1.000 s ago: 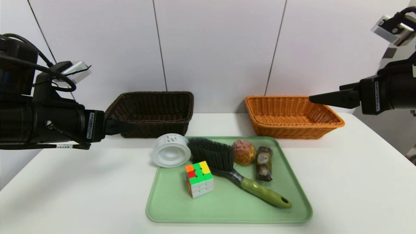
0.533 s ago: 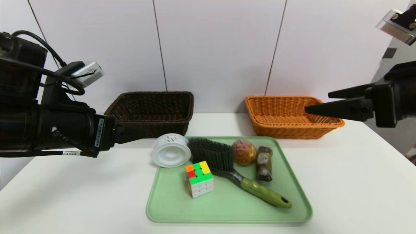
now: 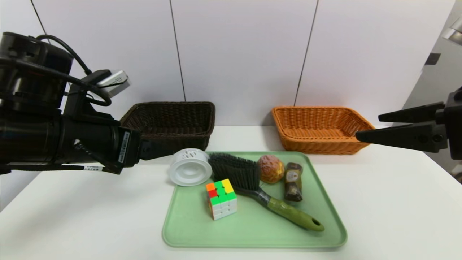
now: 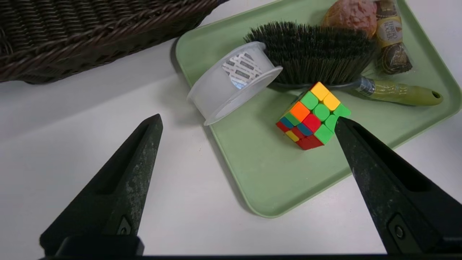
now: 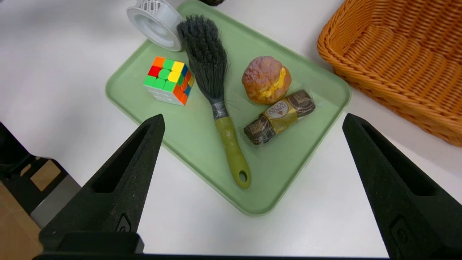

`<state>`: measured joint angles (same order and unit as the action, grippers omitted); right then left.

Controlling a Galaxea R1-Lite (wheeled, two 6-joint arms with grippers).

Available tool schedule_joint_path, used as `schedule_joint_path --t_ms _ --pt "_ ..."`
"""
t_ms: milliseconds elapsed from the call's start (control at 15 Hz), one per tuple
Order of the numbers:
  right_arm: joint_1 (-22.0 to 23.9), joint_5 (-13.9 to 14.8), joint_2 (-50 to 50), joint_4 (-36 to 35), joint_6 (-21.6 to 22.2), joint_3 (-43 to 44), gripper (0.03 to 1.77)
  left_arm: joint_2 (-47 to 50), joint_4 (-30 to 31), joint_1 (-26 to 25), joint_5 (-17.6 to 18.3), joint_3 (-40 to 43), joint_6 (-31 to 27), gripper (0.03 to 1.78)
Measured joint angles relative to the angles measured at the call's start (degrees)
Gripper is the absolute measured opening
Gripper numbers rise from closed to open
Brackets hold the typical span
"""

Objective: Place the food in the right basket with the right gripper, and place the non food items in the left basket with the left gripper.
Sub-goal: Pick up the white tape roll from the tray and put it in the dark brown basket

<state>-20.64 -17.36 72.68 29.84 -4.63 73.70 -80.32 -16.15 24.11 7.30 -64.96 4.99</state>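
On the green tray point(image 3: 252, 242) lie the food, a bumpy bun point(image 3: 270, 168) and a wrapped brown snack point(image 3: 293, 181), beside a white spool point(image 3: 190, 167), a puzzle cube point(image 3: 221, 198) and a green-handled brush point(image 3: 294, 216). The dark left basket point(image 3: 169, 124) and the orange right basket point(image 3: 323, 128) stand behind the tray. My left gripper point(image 3: 162, 153) hovers open just left of the spool, empty; its wrist view shows the cube point(image 4: 312, 115) near one finger. My right gripper point(image 3: 368, 127) hangs open and empty at the right basket's right end, above the table.
The white table point(image 3: 397, 216) spreads bare on both sides of the tray. A white panelled wall point(image 3: 238, 54) rises close behind the baskets. The table's right edge lies under the right arm, and its front edge shows in the right wrist view.
My left arm has pushed right toward the spool. My right gripper has swung right, off the orange basket, with both fingers now showing. No object has moved.
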Motion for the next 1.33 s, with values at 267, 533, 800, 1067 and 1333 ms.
schedule_joint_path --t_ms 267,533,800,1067,1333 --pt "0.0 -0.7 -0.3 -0.1 0.9 -0.7 1.7 -4.0 -4.2 0.6 0.0 -5.1 -4.9 1.69" --pt "0.0 -2.4 -0.5 -0.2 1.2 -1.1 1.7 -7.8 -11.8 0.5 2.1 -11.9 -17.1 1.69" --pt "0.0 -2.8 -0.6 -0.5 1.2 -2.8 1.7 -12.7 -18.3 0.3 4.1 -20.5 -27.9 1.69" --pt "0.1 -2.8 -0.7 -0.6 1.2 -3.7 1.7 -18.2 -25.5 -0.1 10.3 -28.7 -33.4 1.69" --pt "0.2 -2.8 -1.1 -0.4 1.2 -3.9 1.7 -22.8 -31.0 -1.5 14.0 -33.9 -38.9 1.69"
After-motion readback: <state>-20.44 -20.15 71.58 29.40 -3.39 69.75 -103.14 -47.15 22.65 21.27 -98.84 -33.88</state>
